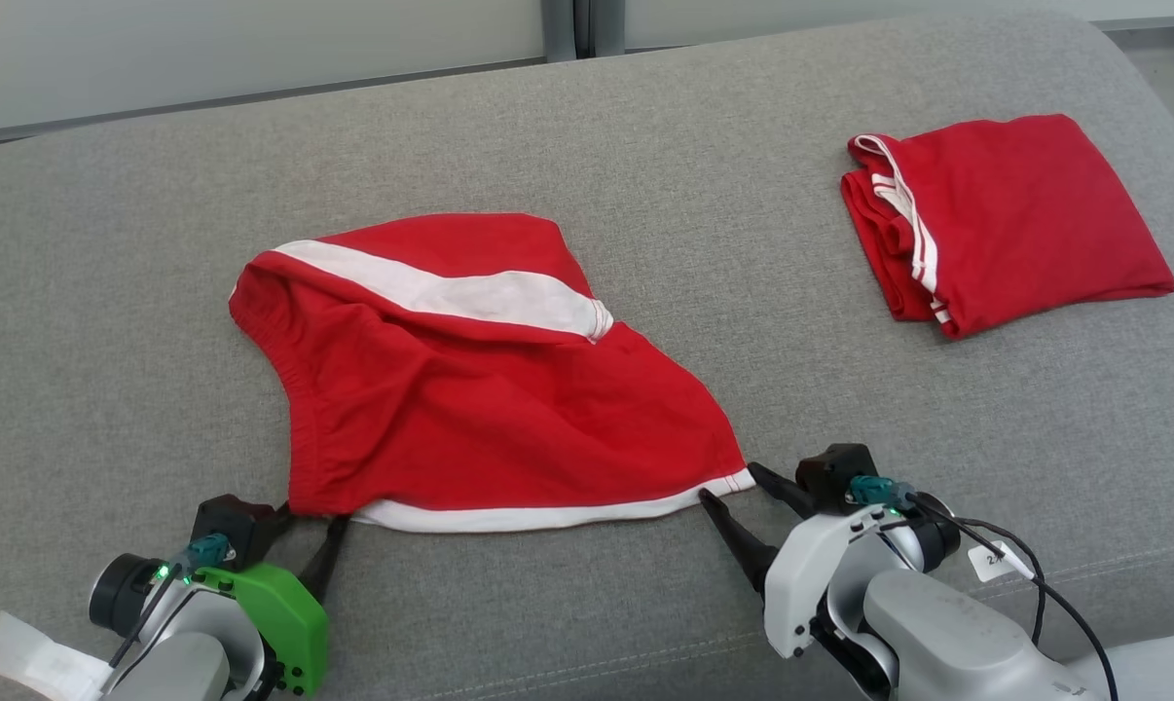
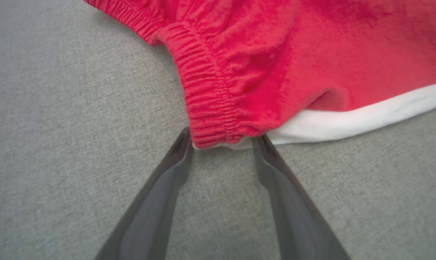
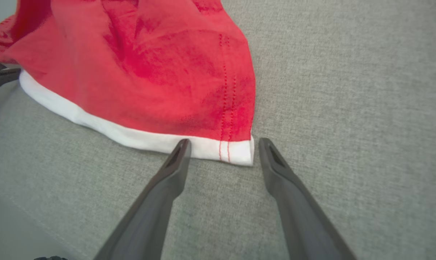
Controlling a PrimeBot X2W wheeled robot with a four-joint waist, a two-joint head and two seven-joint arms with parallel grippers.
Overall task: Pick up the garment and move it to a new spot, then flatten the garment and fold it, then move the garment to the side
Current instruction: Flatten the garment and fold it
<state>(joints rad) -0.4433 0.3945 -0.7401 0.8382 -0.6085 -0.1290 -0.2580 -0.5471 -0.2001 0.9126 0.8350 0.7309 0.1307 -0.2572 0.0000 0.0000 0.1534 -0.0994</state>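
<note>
Left pincer (image 1: 310, 521) — fingers apart, straddling the red garment (image 1: 470, 399) at its near-left waistband corner. Right pincer (image 1: 728, 482) — apart, at the near-right hem corner. Garment lies mid grey cushion (image 1: 139, 292); folded red garment (image 1: 1006, 219) far right.

We note the garment (image 1: 470, 389) spread mid-cushion (image 1: 159, 195), hem toward us. The left gripper (image 1: 311, 519) sits at its near-left corner, the right gripper (image 1: 729, 482) at its near-right corner, and each gripper's fingertips straddle its corner. A folded garment (image 1: 1015, 224) lies well apart, behind and right, on the same cushion.
</note>
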